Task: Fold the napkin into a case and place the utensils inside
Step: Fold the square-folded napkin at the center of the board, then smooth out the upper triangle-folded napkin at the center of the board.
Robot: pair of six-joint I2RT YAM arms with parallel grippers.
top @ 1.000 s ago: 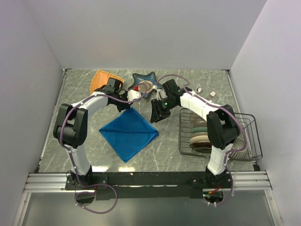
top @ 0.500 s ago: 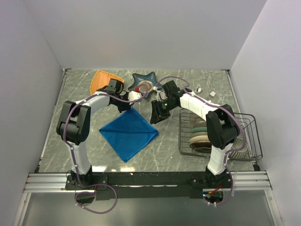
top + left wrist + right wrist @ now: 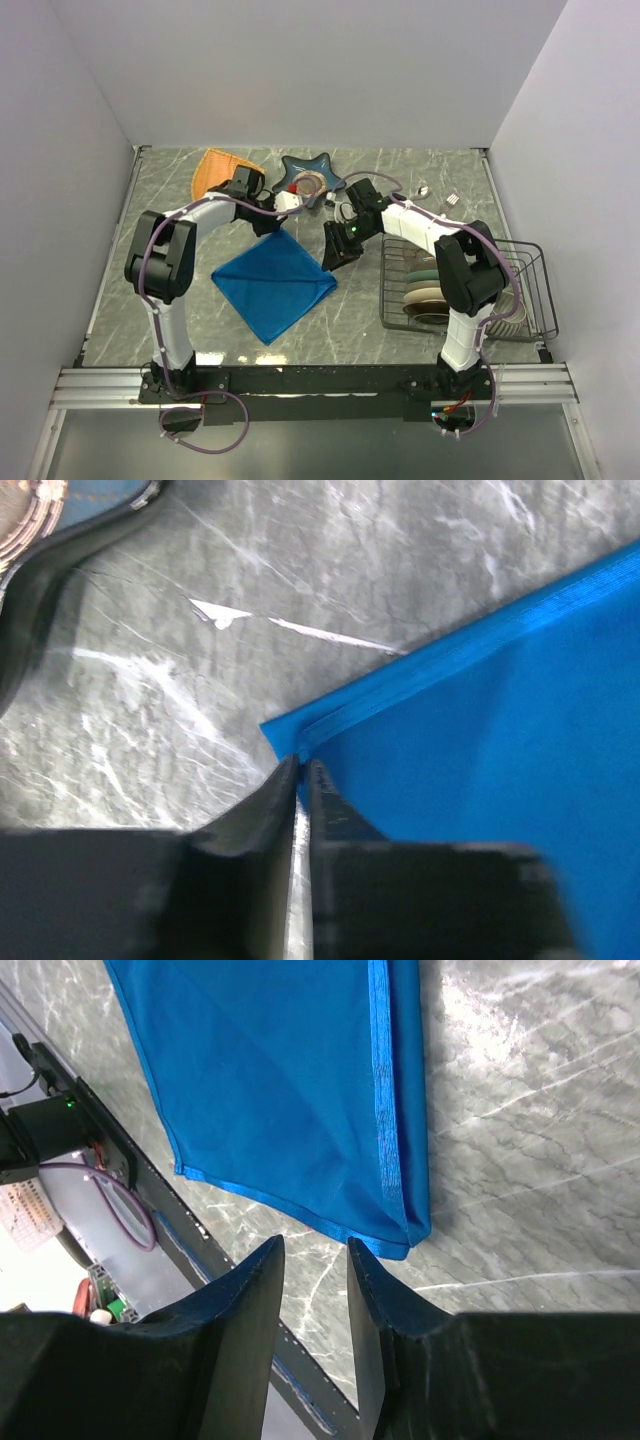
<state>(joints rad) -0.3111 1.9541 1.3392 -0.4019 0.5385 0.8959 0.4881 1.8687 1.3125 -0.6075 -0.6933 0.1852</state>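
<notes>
Comparing with a second ago, you see the right gripper [image 3: 315,1244] has moved closer to the right corner of the bright blue square cloth napkin [image 3: 272,282], fingers partly apart and empty. The napkin lies flat on the grey marbled table [image 3: 160,300]. The left gripper [image 3: 302,764] stays at its far corner, fingers a sliver apart; you cannot tell whether they pinch it.

Soft, even overhead light washes the white walls [image 3: 300,70], leaving faint shadows under the arms [image 3: 200,212]. The marble tabletop [image 3: 520,1040] glares white in patches. Up close, the left tool [image 3: 300,765] blurs darkly.
</notes>
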